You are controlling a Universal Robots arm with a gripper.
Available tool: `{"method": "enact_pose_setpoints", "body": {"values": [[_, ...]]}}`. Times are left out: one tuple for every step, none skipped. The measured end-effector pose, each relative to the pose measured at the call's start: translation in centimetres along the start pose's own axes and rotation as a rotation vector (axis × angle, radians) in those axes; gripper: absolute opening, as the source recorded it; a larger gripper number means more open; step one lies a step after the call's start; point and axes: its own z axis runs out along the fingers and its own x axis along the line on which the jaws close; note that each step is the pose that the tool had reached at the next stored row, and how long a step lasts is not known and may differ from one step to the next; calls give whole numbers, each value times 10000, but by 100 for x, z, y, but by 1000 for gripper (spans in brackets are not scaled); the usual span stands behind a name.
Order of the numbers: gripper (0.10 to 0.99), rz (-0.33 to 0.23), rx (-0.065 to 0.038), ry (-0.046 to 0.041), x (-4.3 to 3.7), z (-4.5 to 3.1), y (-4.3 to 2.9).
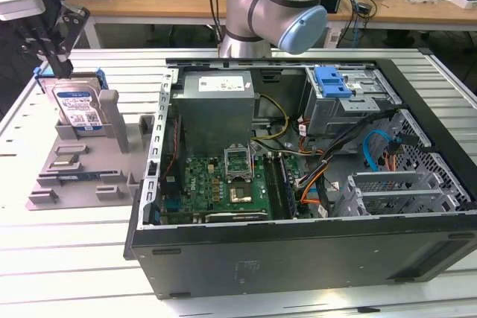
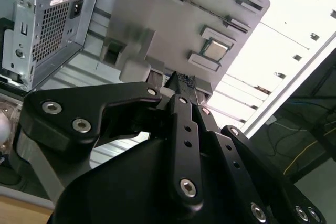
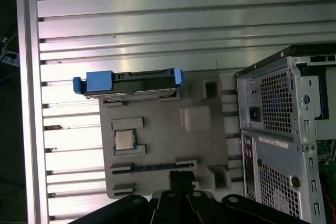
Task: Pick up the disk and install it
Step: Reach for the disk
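end effector (image 3: 181, 178) near upright, label-showing disk (image 1: 77, 106)

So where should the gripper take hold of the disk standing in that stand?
Probably its exposed top edge, coming straight down from above and pinching across the two flat faces: the disk stands on edge in the grey stand, whose posts flank its lower part.

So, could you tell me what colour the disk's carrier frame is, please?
Blue; the carrier frame shows best in the first wrist view.

Open room above disk (image 1: 77, 107), stand post (image 1: 109, 117) beside.
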Motion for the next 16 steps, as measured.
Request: {"method": "enact_pose_setpoints", "body": {"values": [[106, -1, 1, 0, 21, -1, 3], [106, -1, 0, 0, 42, -1, 5], [106, -2, 1, 1, 64, -1, 6], [106, -2, 0, 0, 86, -1, 8], [106, -2, 0, 1, 119, -2, 11], [106, 0, 1, 1, 162, -2, 13], [106, 0, 0, 1, 194, -3, 15], [106, 0, 1, 1, 217, -3, 16], [106, -1, 1, 0, 241, -3, 17], [106, -1, 1, 1, 276, -4, 18], [106, -1, 0, 0, 296, -4, 19], [106, -1, 1, 1, 318, -5, 20], [106, -1, 1, 1, 344, -5, 20], [106, -1, 1, 1, 364, -5, 21], [106, -1, 1, 1, 396, -6, 22], [106, -1, 0, 1, 454, -6, 23]]}}
